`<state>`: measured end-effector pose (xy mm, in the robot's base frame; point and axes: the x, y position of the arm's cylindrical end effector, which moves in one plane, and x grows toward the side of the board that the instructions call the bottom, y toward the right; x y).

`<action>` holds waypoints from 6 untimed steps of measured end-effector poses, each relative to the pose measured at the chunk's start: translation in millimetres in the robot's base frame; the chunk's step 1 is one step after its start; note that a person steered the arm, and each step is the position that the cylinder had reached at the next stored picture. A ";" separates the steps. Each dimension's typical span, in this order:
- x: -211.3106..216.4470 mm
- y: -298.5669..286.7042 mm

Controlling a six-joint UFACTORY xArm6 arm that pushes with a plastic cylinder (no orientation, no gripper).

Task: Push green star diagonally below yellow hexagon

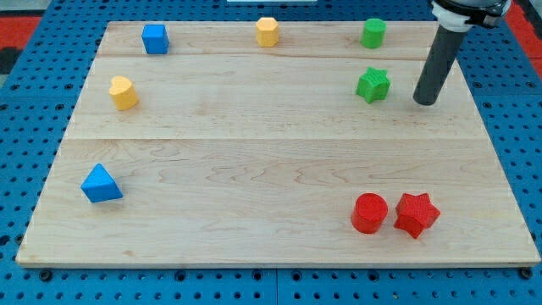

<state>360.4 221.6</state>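
Note:
The green star (pixel 373 85) lies near the view's upper right on the wooden board. The yellow hexagon (pixel 268 31) sits at the view's top centre, up and to the left of the star. My tip (pixel 425 101) rests on the board just to the right of the green star, apart from it by a small gap.
A green cylinder (pixel 373 33) stands above the star. A blue cube (pixel 155 38) is at the top left, a yellow block (pixel 124 92) at the left, a blue triangular block (pixel 101 184) at the lower left. A red cylinder (pixel 370 213) and red star (pixel 417 214) sit at the lower right.

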 end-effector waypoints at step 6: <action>-125.3 48.7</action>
